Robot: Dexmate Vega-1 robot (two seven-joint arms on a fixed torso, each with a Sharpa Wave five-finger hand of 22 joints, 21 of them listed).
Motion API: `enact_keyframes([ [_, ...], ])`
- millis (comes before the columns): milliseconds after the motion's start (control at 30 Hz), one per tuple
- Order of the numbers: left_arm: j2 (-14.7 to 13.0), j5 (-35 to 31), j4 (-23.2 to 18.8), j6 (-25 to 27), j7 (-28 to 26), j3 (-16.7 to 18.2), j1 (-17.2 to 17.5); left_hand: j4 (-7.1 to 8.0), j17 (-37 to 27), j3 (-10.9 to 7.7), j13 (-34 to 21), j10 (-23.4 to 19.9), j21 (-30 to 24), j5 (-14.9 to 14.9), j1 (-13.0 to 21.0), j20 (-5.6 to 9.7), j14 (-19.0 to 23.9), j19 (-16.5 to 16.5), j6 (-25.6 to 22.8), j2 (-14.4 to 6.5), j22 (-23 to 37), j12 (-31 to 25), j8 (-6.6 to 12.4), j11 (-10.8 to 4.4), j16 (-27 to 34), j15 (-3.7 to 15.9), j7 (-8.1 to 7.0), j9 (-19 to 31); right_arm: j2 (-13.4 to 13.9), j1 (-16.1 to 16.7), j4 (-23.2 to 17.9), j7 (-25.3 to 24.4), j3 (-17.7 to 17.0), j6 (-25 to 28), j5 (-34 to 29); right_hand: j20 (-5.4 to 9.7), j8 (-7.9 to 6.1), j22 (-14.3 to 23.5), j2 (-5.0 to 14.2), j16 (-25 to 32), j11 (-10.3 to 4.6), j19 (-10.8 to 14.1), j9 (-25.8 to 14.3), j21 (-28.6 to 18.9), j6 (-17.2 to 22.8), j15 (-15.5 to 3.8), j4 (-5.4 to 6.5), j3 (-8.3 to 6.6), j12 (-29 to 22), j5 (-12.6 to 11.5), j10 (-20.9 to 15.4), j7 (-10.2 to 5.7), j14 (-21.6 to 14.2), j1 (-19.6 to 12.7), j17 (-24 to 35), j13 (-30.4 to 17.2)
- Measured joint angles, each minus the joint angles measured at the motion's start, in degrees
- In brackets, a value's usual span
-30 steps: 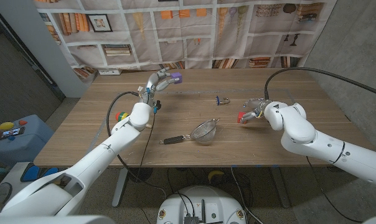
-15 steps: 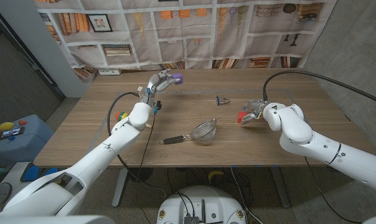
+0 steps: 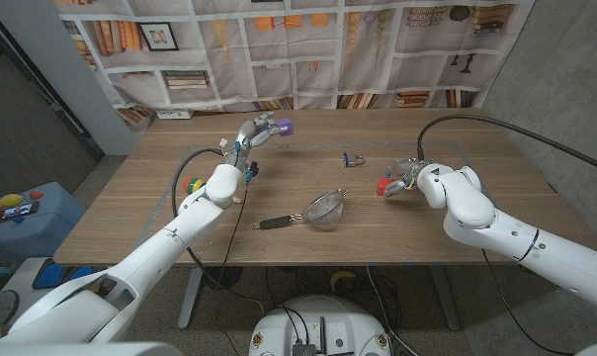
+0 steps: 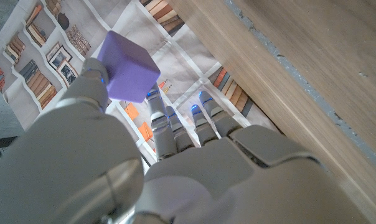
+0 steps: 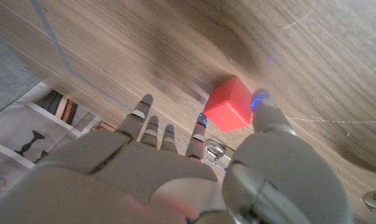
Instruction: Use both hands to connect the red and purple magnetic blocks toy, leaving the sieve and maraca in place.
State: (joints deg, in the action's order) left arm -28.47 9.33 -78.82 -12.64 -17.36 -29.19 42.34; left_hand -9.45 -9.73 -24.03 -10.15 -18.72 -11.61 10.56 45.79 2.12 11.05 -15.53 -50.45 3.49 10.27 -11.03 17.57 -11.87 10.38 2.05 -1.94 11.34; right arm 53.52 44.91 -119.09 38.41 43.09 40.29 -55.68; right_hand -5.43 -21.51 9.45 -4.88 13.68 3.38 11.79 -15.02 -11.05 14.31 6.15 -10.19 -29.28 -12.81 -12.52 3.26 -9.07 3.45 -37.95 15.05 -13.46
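Now pinching the purple block [image 3: 283, 127] in the left hand [image 3: 254, 132] fingers, raised over the counter [image 3: 160, 213] far side. Red block [image 3: 383, 185] pinched by right hand [image 3: 409, 176] fingers, low over counter right of sieve [image 3: 323, 210].

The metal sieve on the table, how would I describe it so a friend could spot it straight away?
Start at the wooden table and look to its near middle, between the robot's two arms. There lies the round wire-mesh metal sieve, its dark handle pointing toward the robot's left arm. It is the only mesh bowl there; the small purple cube and small red cube are each held in a hand.
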Motion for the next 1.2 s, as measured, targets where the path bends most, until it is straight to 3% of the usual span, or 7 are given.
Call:
enact_keyframes([
  [500,0.18,1.05,0.02,0.23,0.68,-0.14,0.17,-0.07,0.0,0.1,0.0,0.0,0.0,0.07,-0.15,-0.07,0.0,0.07,-0.23,-0.15,0.0,0.0,0.07,0.0,0.0,0.0,0.23,-0.05,-1.08,1.44,1.08,-4.19,-0.77,-0.61,-0.17,0.98,-4.28,0.0,1.29,1.36,-1.22,2.59,-0.57,0.0,7.04,-1.36,0.08,-0.08,-0.67,0.72,-3.09,-1.49,-2.57,-2.82,0.52,-0.27],
  [567,0.19,1.14,0.02,0.29,0.74,-0.14,0.2,-0.07,0.0,0.23,0.0,0.0,0.0,0.07,-0.15,-0.07,0.0,0.06,-0.23,-0.15,-0.01,0.0,0.07,0.0,0.0,0.0,0.23,-0.04,-1.18,1.59,1.19,-4.71,-0.8,-0.61,-0.17,1.04,-4.63,0.0,0.6,1.39,-1.54,2.65,-0.57,-0.36,7.51,-1.75,0.08,-0.08,-0.77,0.72,-3.59,-1.81,-2.97,-3.46,0.54,-0.27],
  [900,0.16,1.85,-0.14,0.58,1.26,-0.14,0.28,-0.08,0.0,0.24,0.0,0.0,0.0,0.07,-0.14,-0.05,0.0,0.08,-0.22,-0.14,-0.01,0.0,0.04,0.0,0.0,0.0,0.22,0.05,-1.6,2.33,1.79,-7.11,-0.99,-0.48,-0.21,2.05,-6.94,0.0,1.2,2.01,-2.13,4.48,-1.06,-0.44,11.2,-2.6,-0.16,-0.32,-1.19,1.17,-5.24,-3.22,-4.44,-5.87,0.53,-0.27],
  [1200,0.11,2.25,-0.19,0.72,1.81,-0.21,0.29,-0.13,0.0,0.32,0.0,0.0,0.0,0.06,-0.13,0.24,0.0,0.37,-0.43,-0.14,-0.01,0.0,-0.23,0.0,0.0,0.0,0.43,0.28,-1.87,2.64,2.27,-8.99,-1.04,-0.35,-0.27,2.67,-9.68,0.0,1.81,2.67,-3.09,5.92,-1.52,-0.44,16.04,-3.38,-0.16,-0.31,-1.2,1.72,-7.19,-3.14,-5.62,-7.55,0.89,-0.09],
])
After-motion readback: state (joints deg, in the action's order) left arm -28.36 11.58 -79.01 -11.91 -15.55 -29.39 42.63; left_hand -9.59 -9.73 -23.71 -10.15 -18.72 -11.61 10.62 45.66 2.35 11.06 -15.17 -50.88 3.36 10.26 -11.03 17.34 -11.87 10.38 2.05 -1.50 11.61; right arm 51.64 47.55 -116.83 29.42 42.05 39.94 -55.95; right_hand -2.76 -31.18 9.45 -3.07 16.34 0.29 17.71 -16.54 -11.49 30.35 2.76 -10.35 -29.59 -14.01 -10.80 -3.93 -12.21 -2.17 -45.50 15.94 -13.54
